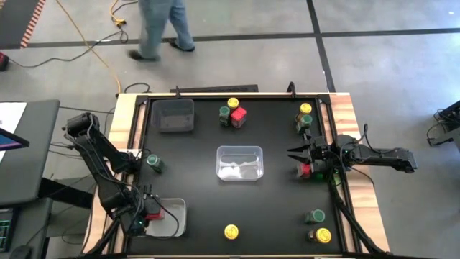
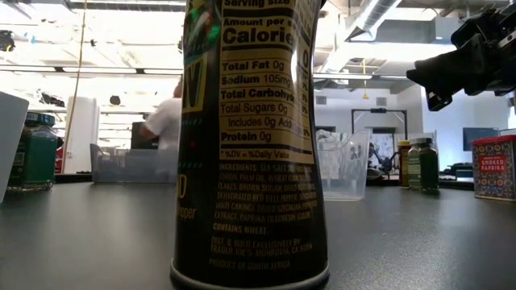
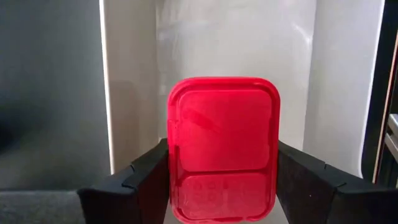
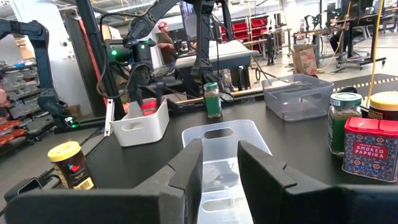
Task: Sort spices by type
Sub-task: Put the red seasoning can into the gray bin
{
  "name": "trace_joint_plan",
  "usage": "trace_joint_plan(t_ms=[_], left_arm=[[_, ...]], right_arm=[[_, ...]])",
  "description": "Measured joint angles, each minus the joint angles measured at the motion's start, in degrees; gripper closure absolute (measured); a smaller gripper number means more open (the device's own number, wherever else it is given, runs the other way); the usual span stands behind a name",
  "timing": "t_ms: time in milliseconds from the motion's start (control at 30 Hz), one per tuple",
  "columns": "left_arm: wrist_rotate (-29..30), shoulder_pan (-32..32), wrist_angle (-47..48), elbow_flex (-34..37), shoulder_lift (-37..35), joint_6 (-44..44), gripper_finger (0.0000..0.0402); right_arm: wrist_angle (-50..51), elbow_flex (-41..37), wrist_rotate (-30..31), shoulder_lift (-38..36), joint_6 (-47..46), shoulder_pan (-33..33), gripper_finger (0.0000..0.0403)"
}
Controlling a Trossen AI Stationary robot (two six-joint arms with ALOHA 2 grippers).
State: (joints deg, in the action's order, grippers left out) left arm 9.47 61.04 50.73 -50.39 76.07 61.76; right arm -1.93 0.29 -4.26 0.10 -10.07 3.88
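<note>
My left gripper (image 1: 149, 214) hangs over the white bin (image 1: 175, 224) at the table's near left corner, shut on a squarish red-topped spice jar (image 3: 222, 146). My right gripper (image 4: 219, 167) waits level at the table's right edge (image 1: 296, 152), fingers apart around nothing. Other spices stand upright on the black table: a yellow-lidded (image 1: 233, 104), a green-lidded (image 1: 225, 115) and a red-topped jar (image 1: 238, 115) at the far middle, a green one (image 1: 154, 162) at the left, and a yellow one (image 1: 231, 231) near the front edge. My left gripper pinches the red-topped jar between its two fingers (image 3: 149, 180), one on each of two opposite side walls (image 3: 174, 186) below the lid. The fingers come from above, pointing steeply down. The jar stands upright over the white bin; whether its base rests on the bin's floor is hidden.
A grey bin (image 1: 175, 115) sits at the far left and a clear bin (image 1: 239, 162) mid-table. More jars cluster at the far right (image 1: 305, 115), under my right gripper (image 1: 305, 170) and at the near right (image 1: 319, 226). A person (image 1: 162, 29) walks beyond the table.
</note>
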Motion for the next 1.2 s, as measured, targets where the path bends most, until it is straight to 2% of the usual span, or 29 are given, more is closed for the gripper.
trace_joint_plan(t_ms=[233,467,1200], left_arm=[[0.02,-0.08,-0.05,0.0,0.0,1.59,0.0161],[0.06,-0.09,4.85,0.02,0.0,3.47,0.0161],[0.15,-0.09,4.84,0.02,0.0,4.12,0.0161]], right_arm=[[-0.01,0.0,-0.02,0.0,0.0,0.0,0.0271],[0.0,-0.01,-0.02,0.0,0.0,0.0,0.0271],[-0.02,-0.01,-0.02,0.0,0.0,0.01,0.0271]])
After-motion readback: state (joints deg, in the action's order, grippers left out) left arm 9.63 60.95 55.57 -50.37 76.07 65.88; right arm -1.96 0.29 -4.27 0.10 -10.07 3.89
